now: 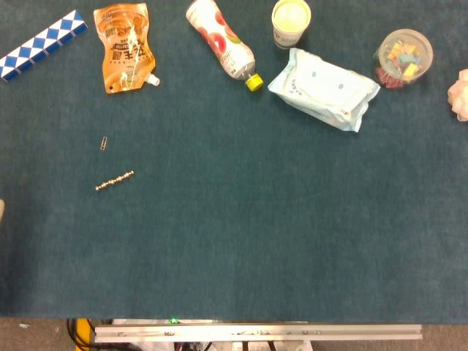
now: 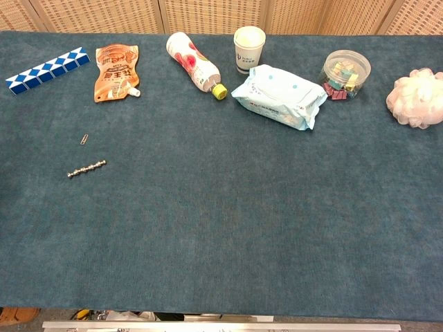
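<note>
The left hand and right hand are shown in neither view, so their grip cannot be told. A short silver beaded chain (image 1: 114, 180) is laid on the blue-green felt table (image 1: 241, 241), near what seems a small wire paper clip (image 1: 105, 142). Nothing is grasped yet, and a reach-in is judged to be needed first.
</note>
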Controlling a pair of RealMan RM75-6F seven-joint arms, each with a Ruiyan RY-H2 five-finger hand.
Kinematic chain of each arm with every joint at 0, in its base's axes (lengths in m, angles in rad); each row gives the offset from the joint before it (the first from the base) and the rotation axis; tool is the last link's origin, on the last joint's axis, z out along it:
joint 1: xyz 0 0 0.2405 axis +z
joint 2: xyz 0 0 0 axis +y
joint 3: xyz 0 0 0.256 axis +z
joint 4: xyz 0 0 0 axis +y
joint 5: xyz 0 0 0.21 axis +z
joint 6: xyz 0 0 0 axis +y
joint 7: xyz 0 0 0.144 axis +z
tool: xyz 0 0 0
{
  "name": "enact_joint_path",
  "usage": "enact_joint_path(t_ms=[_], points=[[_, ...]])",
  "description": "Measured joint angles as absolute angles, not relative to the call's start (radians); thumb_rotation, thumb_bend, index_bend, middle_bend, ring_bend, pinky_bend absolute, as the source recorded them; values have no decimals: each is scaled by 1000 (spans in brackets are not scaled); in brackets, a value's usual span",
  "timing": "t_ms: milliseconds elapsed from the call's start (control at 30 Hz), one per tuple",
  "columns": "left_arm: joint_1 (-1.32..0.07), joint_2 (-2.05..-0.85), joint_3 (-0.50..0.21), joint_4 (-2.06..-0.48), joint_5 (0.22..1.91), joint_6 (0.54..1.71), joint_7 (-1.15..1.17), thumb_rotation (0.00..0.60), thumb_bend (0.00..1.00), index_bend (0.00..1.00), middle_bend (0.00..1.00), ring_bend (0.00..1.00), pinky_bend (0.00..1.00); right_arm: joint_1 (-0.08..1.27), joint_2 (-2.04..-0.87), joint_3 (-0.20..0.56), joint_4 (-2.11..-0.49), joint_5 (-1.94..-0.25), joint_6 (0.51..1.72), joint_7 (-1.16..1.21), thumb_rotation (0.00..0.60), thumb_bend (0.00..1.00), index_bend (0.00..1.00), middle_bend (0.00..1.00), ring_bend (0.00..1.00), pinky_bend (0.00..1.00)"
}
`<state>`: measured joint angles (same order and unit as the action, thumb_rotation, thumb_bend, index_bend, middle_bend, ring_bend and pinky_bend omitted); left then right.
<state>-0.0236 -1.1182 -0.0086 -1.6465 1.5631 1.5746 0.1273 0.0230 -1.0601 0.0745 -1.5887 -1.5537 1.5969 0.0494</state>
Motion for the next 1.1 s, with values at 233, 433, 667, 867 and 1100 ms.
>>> enact_joint_path(t_ms=[233,433,667,867,1100], points=[[-26,-1119,-11,-1644,1558,1567,126,600,290,250,281,245,148,30,-1048,89,-1592,-1554,1603,49,600,200,492,518,419,452],[-37,-1108,-14,-1652,1563,1556,127,600,290,250,280,245,148,44,-1031,100,-1603,-1568,1604,41,600,201,492,518,418,452],[-75,-1072,-18,-1700,1565,1493,147,600,289,250,288,250,181,65,-1024,116,-1619,-1558,1585,29,600,201,492,517,419,452],[-133,-1060,-36,-1742,1560,1425,193,600,283,251,534,526,649,82,-1018,119,-1629,-1563,1567,21,600,201,492,518,419,453],[-197,-1076,-64,-1787,1531,1344,230,600,246,383,895,861,920,84,-1018,120,-1618,-1550,1561,35,600,201,492,518,419,452]])
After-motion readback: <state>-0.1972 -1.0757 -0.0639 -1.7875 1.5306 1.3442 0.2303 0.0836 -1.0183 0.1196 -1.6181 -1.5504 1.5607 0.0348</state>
